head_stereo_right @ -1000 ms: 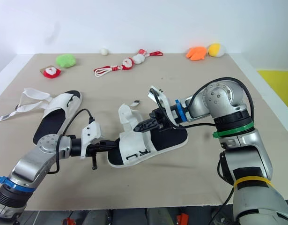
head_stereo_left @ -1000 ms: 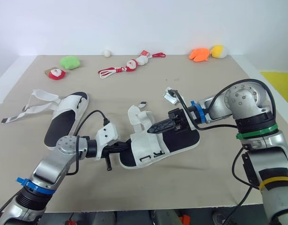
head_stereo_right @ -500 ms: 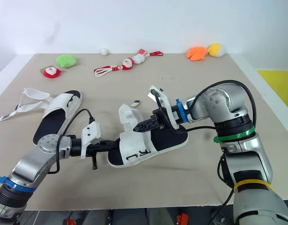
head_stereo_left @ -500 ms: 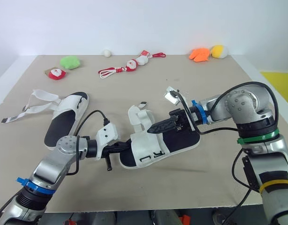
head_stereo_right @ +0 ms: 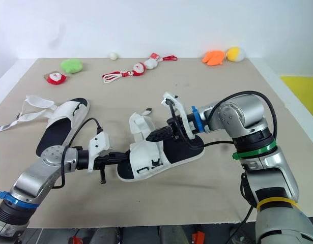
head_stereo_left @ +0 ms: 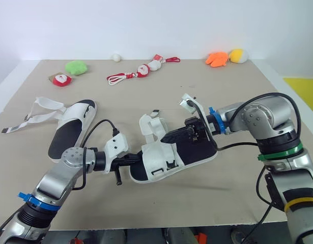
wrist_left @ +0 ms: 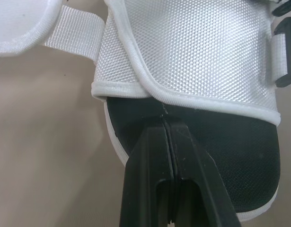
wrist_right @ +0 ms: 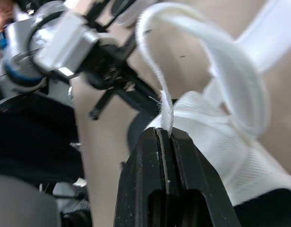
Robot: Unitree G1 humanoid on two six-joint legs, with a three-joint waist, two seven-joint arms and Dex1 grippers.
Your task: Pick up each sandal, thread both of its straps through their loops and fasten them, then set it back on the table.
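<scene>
In the head views, the sandal (head_stereo_left: 189, 152) is seen near the middle of the table (head_stereo_left: 227, 198), its toe end turned toward the left edge and its white mesh upper (head_stereo_left: 159, 160) folded over the black footbed; whether the sole rests fully on the surface cannot be told. The left tool (head_stereo_left: 137, 158) is set against the toe end, and the right tool (head_stereo_left: 169, 137) is held above the footbed, reaching in from the right edge. A second sandal (head_stereo_left: 69, 127) is laid near the left edge, well apart, with its white straps spread out toward that edge. Along the far edge a green plush (head_stereo_left: 76, 67), a small white ball (head_stereo_left: 115, 57), two Santa toys on a red cord (head_stereo_left: 143, 69) and an orange plush (head_stereo_left: 216, 59) beside a yellow one (head_stereo_left: 238, 55) are lined up. In the left wrist view, the left tool's fingers (wrist_left: 150, 156) are pressed together, with their tips resting on the footbed just under the hem of the mesh upper; a black buckle loop (wrist_left: 283, 56) is seen at the upper's side. In the right wrist view, the right tool's fingers (wrist_right: 192, 161) are closed on the end of a white strap (wrist_right: 202, 52), which is arched up and over in a loop above the mesh upper.
</scene>
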